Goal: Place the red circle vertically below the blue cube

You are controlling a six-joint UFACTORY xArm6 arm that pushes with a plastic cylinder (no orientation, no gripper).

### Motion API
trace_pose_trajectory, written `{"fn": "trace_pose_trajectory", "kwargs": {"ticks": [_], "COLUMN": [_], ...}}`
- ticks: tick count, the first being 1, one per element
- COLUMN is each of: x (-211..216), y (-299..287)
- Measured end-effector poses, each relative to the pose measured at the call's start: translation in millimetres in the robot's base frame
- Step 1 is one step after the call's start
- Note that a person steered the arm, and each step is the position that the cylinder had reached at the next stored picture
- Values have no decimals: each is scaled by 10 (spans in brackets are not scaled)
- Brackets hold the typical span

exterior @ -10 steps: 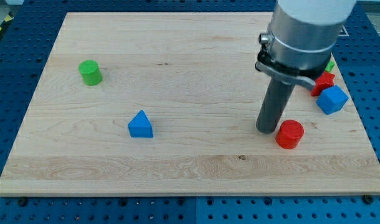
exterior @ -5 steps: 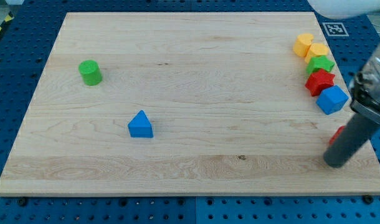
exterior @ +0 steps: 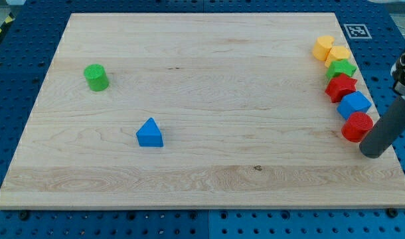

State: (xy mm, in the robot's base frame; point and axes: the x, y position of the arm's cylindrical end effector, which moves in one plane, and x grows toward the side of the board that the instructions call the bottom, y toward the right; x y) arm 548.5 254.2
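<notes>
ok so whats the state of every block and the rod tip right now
red circle: touching the blue cube, just below it
blue cube: near the board's right edge
my tip: below-right of the red circle, close beside it
red star: in the right-edge column
green star: above the red star
two yellow blocks: top of the column
blue triangle: alone
green cylinder: upright, alone

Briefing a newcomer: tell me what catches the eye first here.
A column of blocks runs down the board's right edge, ending with the blue cube and, just below it, the red circle. My tip rests at the circle's lower right. A green cylinder stands alone far left.
</notes>
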Motion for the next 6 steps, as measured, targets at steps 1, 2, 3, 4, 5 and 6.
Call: {"fn": "trace_pose_trajectory", "kwargs": {"ticks": [1,2,3,4,5,6], "x": [9,-76,-100,-130,-138,37], "y": [-8,-8,10,11,11,-194]}}
